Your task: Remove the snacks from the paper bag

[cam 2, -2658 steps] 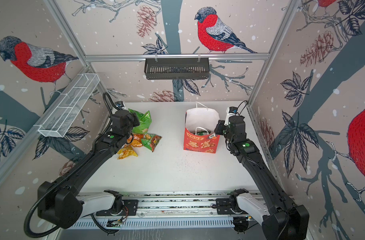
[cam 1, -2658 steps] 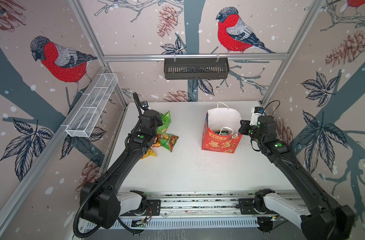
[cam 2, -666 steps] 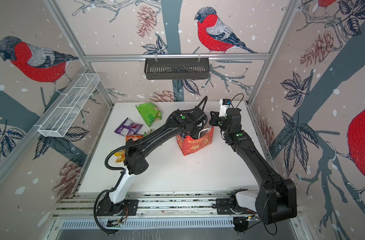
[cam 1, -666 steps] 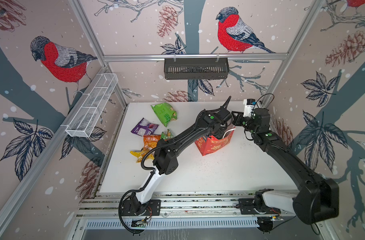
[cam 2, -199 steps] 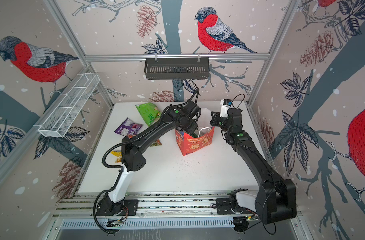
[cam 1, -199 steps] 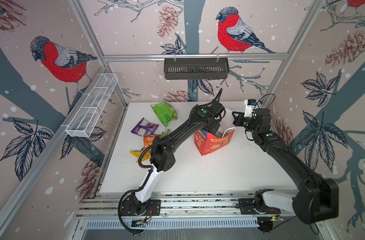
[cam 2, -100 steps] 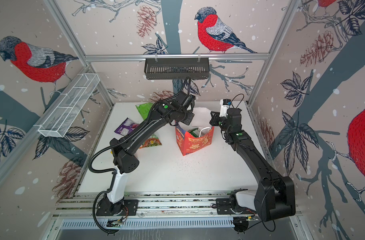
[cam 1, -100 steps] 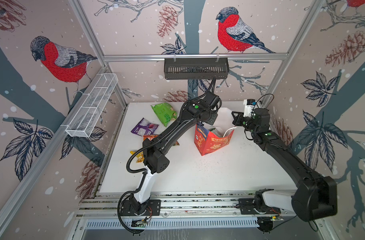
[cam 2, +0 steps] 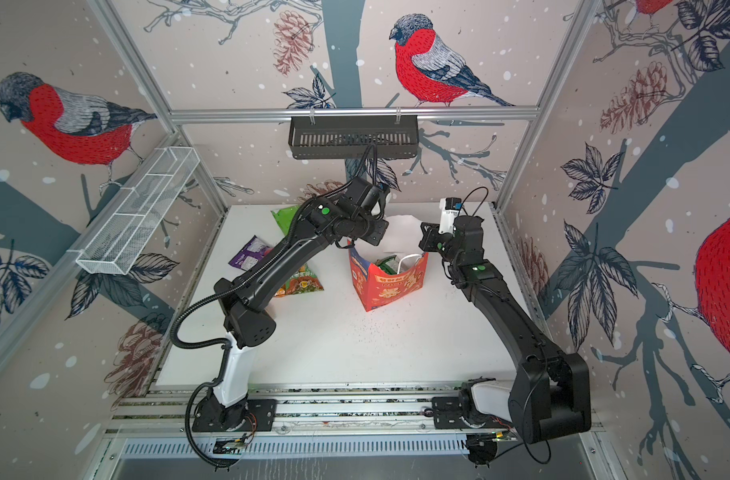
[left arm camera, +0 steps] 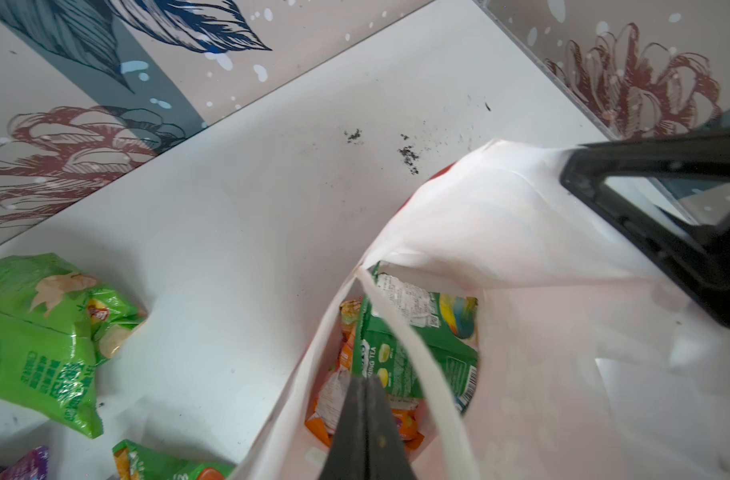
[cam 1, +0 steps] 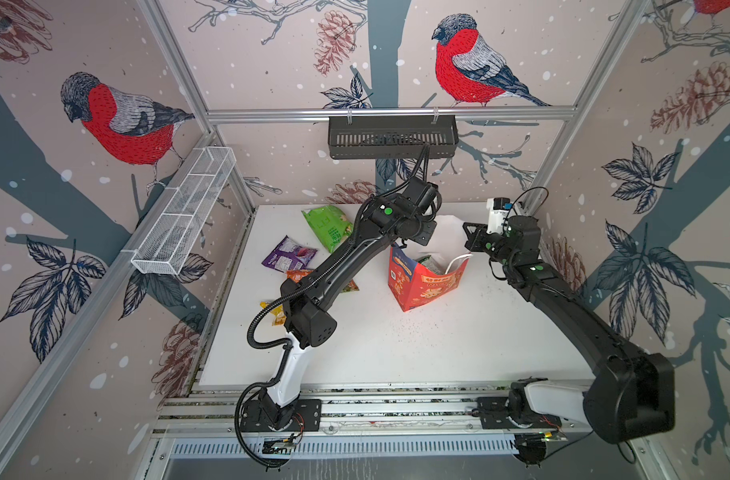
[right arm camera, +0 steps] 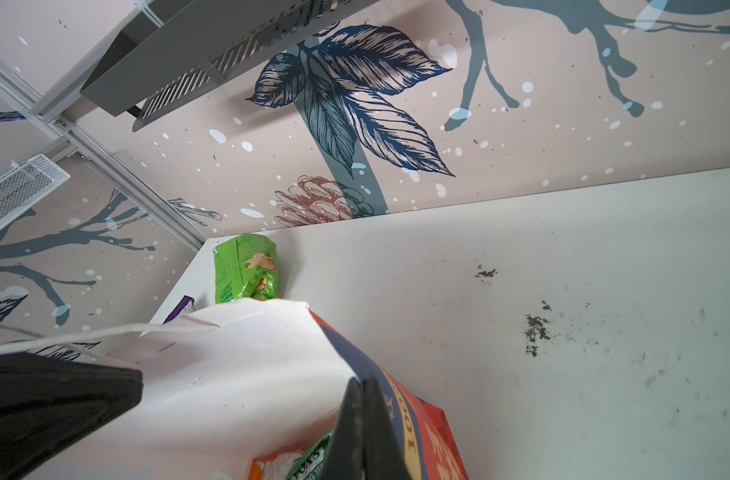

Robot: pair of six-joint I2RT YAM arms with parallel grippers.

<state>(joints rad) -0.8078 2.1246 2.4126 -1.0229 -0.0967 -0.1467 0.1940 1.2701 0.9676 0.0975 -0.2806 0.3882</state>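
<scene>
Boxy red paper bag (cam 1: 427,286), smooth white inside, tilted on the matte white table (cam 1: 438,345), holds crinkly green and orange foil snacks (left arm camera: 417,332); right gripper (right arm camera: 361,384) pinches its rim, left gripper (left arm camera: 365,380) nearly closed, empty, above its mouth.

The red paper bag (cam 1: 427,289) with gold characters stands right of the bench's (cam 1: 396,353) middle, one corner turned toward the near edge. Its white-lined mouth gapes open, and a white cord handle (cam 1: 454,262) loops over the rim. Inside lie a green packet (left arm camera: 417,345) (tea, by its label) and an orange packet (left arm camera: 346,332) beside it. Out on the left lie a bright green packet (cam 1: 328,226) farthest, then a purple packet (cam 1: 289,259), a green-red packet (cam 2: 303,284), and a yellow packet (cam 1: 276,318) nearest.
</scene>
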